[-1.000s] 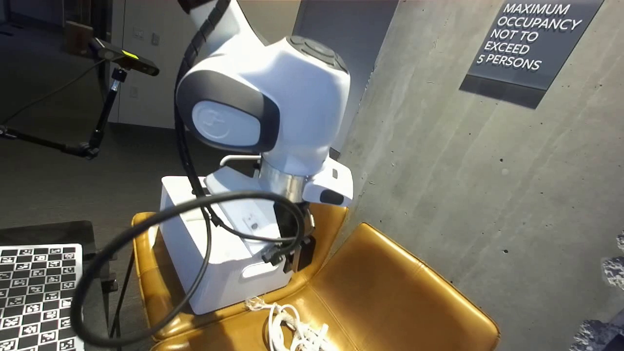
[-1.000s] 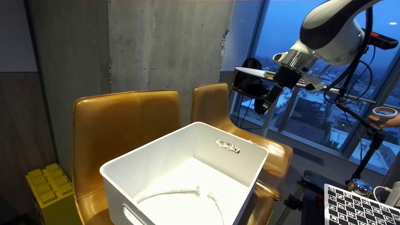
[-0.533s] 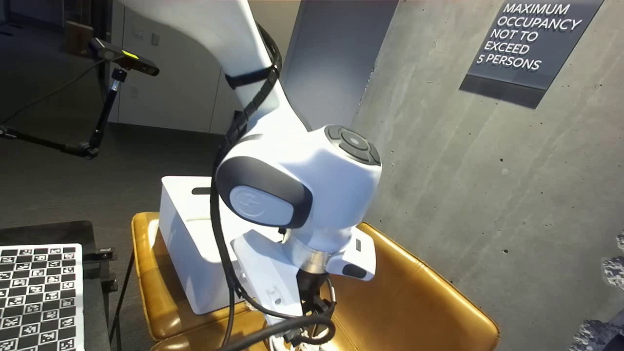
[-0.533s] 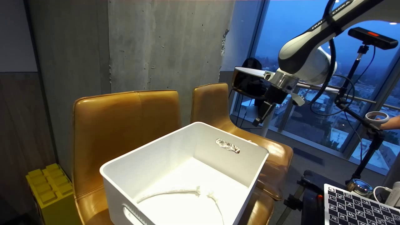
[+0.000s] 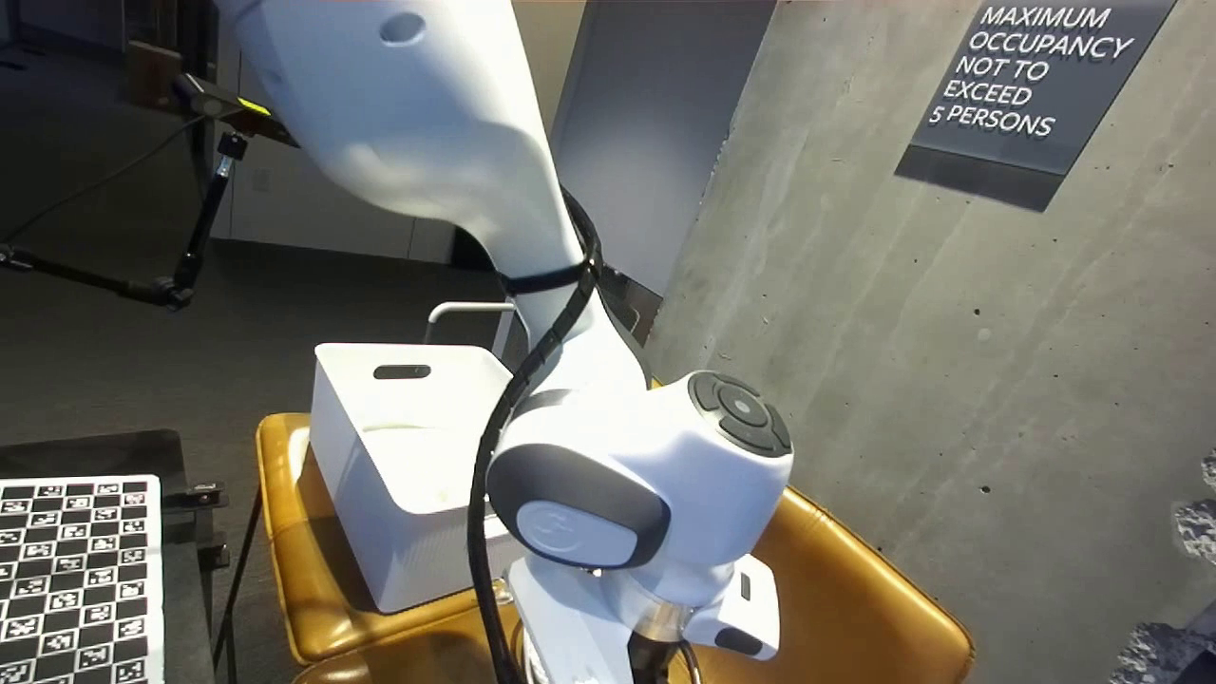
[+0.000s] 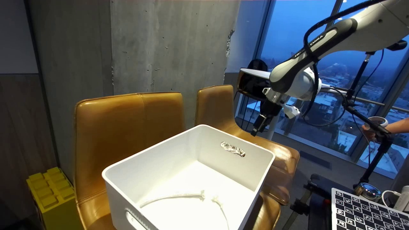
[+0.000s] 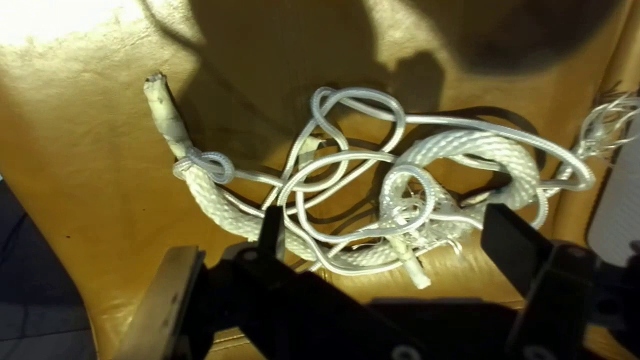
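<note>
Exterior views carry writing: a wall sign (image 5: 1035, 95) reads "MAXIMUM OCCUPANCY NOT TO EXCEED 5 PERSONS", and "EMIKA" marks the arm (image 6: 367, 35). The jaws stand wide apart above a white rope (image 7: 220, 206), which lies tangled with thin cord (image 7: 345, 156) on a tan chair (image 7: 110, 190). A white box (image 6: 172, 156) stands nearby, before a concrete wall (image 6: 169, 48) and tall windows (image 6: 287, 35).

Free gap between jaws of gripper (image 7: 384, 215); below it, rope tangle (image 7: 467, 142), then chair seat (image 7: 110, 165) barring descent; bin wall (image 7: 620, 215) obstructs one side.
</note>
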Controlling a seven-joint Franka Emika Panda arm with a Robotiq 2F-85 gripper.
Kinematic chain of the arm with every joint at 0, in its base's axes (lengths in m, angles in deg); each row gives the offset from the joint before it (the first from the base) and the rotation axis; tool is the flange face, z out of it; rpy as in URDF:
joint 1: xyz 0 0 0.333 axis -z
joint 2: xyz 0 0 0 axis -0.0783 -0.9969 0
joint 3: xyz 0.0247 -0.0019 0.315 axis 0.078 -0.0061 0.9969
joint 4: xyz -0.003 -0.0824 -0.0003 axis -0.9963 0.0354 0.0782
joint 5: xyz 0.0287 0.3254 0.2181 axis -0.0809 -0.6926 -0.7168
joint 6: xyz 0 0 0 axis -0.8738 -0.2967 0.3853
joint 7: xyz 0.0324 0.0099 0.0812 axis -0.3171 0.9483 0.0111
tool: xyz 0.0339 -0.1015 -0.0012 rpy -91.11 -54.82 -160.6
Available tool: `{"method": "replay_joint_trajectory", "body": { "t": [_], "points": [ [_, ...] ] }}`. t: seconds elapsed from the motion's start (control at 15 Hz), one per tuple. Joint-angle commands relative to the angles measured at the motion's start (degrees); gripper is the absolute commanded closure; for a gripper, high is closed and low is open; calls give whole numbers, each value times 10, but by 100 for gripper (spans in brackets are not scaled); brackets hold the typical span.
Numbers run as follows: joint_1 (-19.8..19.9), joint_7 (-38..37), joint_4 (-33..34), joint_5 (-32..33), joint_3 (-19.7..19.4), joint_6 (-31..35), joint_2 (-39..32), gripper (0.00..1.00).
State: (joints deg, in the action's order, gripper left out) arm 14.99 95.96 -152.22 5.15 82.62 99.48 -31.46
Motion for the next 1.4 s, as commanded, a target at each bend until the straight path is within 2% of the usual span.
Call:
{"method": "replay_joint_trajectory", "body": {
  "t": [0.0, 0.27, 0.47, 0.67, 0.87, 1.33],
  "points": [
    [31, -44, 85, 34, 21, -7, -62, 0],
    [36, -99, 176, 71, 22, -26, -120, 0],
    [22, -152, 240, 115, 4, -52, -162, 0],
    [9, -197, 297, 169, -21, -123, -201, 0],
    [18, -187, 348, 196, -13, -178, -228, 0],
    [28, -123, 432, 228, 2, -241, -253, 0]
  ]
}}
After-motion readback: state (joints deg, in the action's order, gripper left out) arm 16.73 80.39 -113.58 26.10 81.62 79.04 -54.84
